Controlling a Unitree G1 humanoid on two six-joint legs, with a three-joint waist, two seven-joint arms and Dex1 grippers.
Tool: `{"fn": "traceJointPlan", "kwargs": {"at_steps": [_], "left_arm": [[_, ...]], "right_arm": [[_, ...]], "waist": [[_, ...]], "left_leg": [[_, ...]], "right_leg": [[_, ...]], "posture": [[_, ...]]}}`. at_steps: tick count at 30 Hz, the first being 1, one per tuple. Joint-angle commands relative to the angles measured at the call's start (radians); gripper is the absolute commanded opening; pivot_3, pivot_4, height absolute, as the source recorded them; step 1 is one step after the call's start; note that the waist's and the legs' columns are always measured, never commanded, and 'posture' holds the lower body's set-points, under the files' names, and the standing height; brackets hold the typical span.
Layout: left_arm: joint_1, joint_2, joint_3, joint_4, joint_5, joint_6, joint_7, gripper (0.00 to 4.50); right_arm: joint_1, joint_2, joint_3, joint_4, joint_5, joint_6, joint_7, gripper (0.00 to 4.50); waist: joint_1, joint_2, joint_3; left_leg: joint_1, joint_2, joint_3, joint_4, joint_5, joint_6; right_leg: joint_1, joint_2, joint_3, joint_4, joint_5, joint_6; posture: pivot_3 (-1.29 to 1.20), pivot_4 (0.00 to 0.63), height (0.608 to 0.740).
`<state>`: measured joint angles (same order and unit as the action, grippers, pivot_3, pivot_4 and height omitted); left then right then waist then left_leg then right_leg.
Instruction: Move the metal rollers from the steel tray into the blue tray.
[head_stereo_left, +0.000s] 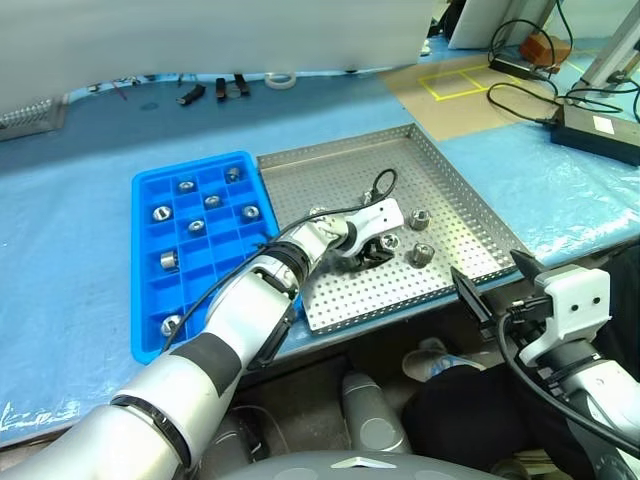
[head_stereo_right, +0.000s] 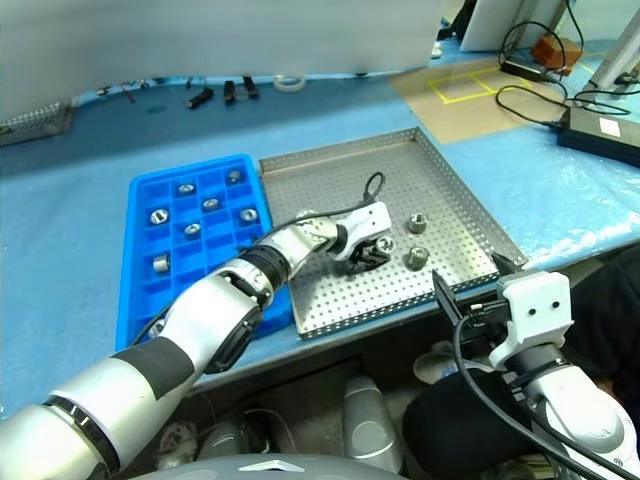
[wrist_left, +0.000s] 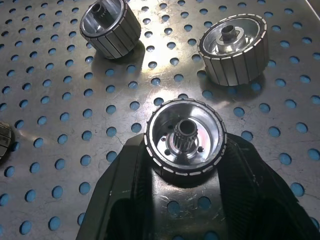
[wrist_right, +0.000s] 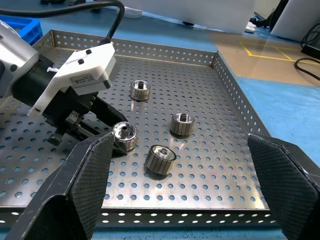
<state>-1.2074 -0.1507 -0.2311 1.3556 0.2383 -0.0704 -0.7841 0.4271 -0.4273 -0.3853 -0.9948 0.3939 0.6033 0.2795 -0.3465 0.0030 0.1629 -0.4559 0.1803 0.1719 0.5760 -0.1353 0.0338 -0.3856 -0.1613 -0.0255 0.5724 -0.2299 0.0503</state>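
Observation:
The steel tray (head_stereo_left: 330, 180) lies on the table's right half, with the blue tray (head_stereo_left: 148, 200) beside it on the left. Several metal rollers (head_stereo_left: 212, 201) sit in the blue tray's compartments. My left gripper (head_stereo_left: 383, 247) reaches low over the steel tray floor and is shut on one metal roller (wrist_left: 185, 142), which sits upright between the black fingers (wrist_left: 125, 200). Three loose rollers (wrist_right: 182, 124) lie near it on the perforated floor. My right gripper (head_stereo_left: 497, 282) hovers open just off the tray's front right corner, its fingers (wrist_right: 85, 185) spread wide with nothing between them.
A black power brick with cables (head_stereo_left: 598, 128) lies at the back right, near cardboard marked with yellow tape (head_stereo_left: 455, 78). Small dark tools (head_stereo_left: 215, 90) and a tape roll (head_stereo_left: 281, 80) lie along the back. The table's front edge runs just below both trays.

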Motion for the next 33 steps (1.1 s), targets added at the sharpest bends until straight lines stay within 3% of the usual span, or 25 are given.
{"fn": "traceJointPlan", "kwargs": {"at_steps": [1, 4, 11, 18, 22, 25, 29, 33], "left_arm": [[-0.015, 0.002, 0.054, -0.034, -0.048, -0.037, -0.035, 1.68], [-0.021, 0.017, 0.081, -0.05, -0.071, -0.06, -0.085, 1.68], [0.011, 0.133, 0.16, -0.21, -0.205, -0.04, -0.39, 1.68], [0.242, 0.325, 0.168, -0.693, -0.289, 0.196, -0.437, 1.68], [0.386, 0.398, 0.175, -0.98, -0.325, 0.371, -0.359, 1.68], [0.478, 0.442, 0.189, -1.126, -0.334, 0.461, -0.283, 1.68], [0.564, 0.486, 0.21, -1.245, -0.354, 0.537, -0.202, 1.68], [0.623, 0.53, 0.208, -1.314, -0.376, 0.578, -0.17, 1.68]], "right_arm": [[-0.016, -0.014, -0.003, -0.002, 0.006, -0.001, 0.008, 4.5], [-0.033, -0.022, 0.005, 0.007, 0.013, 0.004, 0.021, 4.5], [-0.129, -0.074, 0.033, 0.072, 0.068, 0.02, 0.096, 4.5], [-0.411, -0.159, 0.178, 0.281, 0.094, 0.009, 0.233, 4.5], [-0.581, -0.163, 0.284, 0.414, 0.089, -0.016, 0.325, 4.5], [-0.686, -0.144, 0.365, 0.509, 0.075, -0.046, 0.392, 4.5], [-0.775, -0.12, 0.434, 0.609, 0.057, -0.091, 0.455, 4.5], [-0.809, -0.099, 0.464, 0.662, 0.043, -0.123, 0.491, 4.5]], "waist": [[0.001, 0.0, 0.0], [0.003, 0.0, 0.0], [0.012, 0.0, 0.001], [0.072, 0.001, 0.001], [0.171, 0.004, 0.004], [0.28, 0.005, 0.004], [0.383, 0.006, 0.005], [0.446, 0.006, 0.005]], "left_leg": [[-0.001, 0.0, 0.0, 0.0, 0.0, 0.0], [-0.002, 0.0, 0.0, 0.0, -0.001, 0.002], [-0.002, 0.001, 0.0, -0.001, -0.001, 0.002], [0.002, 0.004, 0.0, -0.001, 0.0, 0.005], [0.001, 0.007, 0.001, 0.0, 0.001, 0.005], [0.001, 0.009, 0.002, 0.0, 0.003, 0.002], [0.001, 0.01, 0.005, -0.002, 0.005, -0.001], [0.001, 0.008, 0.007, -0.003, 0.006, -0.003]], "right_leg": [[0.0, 0.0, 0.0, 0.0, 0.0, 0.0], [-0.001, 0.0, -0.001, 0.0, 0.003, -0.005], [-0.001, -0.001, -0.002, 0.0, 0.003, -0.005], [0.001, 0.0, -0.002, 0.003, 0.005, -0.009], [-0.002, 0.001, -0.003, 0.008, 0.005, -0.01], [-0.005, 0.001, -0.002, 0.013, 0.004, -0.012], [-0.007, 0.002, -0.002, 0.018, 0.003, -0.015], [-0.008, 0.002, -0.002, 0.019, 0.002, -0.015]], "posture": [[-0.71, 0.15, 0.74], [-0.66, 0.15, 0.74], [-0.53, 0.15, 0.74], [-0.28, 0.15, 0.74], [-0.15, 0.15, 0.74], [-0.05, 0.15, 0.74], [0.03, 0.15, 0.74], [0.07, 0.15, 0.74]]}}
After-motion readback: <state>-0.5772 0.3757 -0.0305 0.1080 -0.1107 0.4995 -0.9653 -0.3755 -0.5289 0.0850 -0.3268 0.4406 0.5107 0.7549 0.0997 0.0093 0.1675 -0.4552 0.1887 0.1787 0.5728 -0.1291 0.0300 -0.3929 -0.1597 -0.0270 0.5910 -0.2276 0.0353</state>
